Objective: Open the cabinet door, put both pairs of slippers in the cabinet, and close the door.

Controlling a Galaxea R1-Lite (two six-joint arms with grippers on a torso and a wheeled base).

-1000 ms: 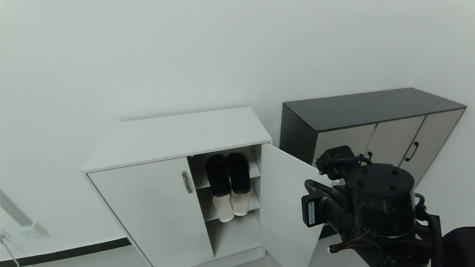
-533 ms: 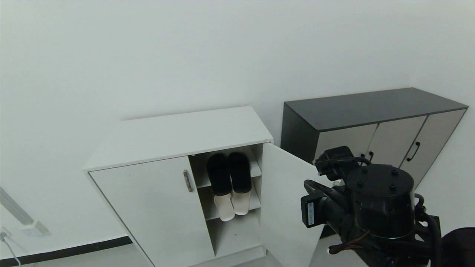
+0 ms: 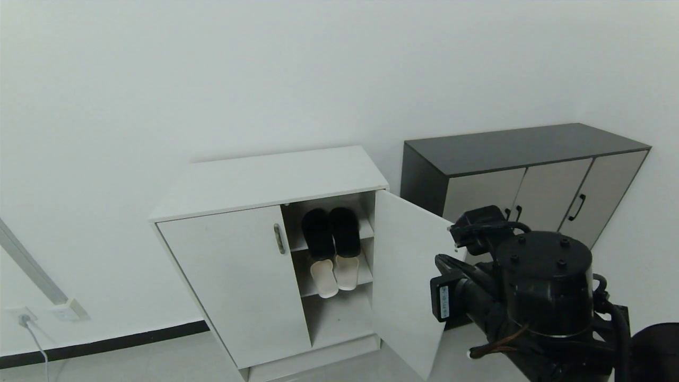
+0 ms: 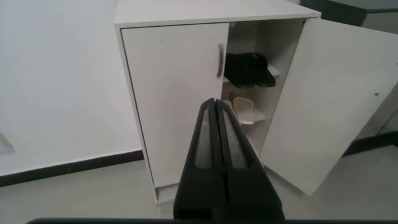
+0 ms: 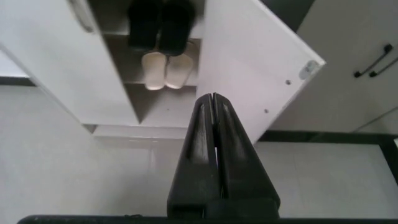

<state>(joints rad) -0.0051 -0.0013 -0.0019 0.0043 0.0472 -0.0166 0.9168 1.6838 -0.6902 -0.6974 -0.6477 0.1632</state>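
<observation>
Black slippers [image 3: 331, 233] and white slippers [image 3: 335, 273] are sitting inside the cabinet [image 3: 265, 183], with its right door [image 3: 408, 276] standing open.
The black pair is lying on the cabinet's upper shelf and the white pair on the shelf just below. The left tool [image 4: 216, 102] and right tool [image 5: 212, 96] are hanging in front of the cabinet, well apart from the slippers, each pressed fully closed and gripping nothing.

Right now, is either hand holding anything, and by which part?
Nothing is held. The left hand and right hand are shut on nothing, clear of the cabinet; black slippers and white slippers lie on its shelves.
</observation>
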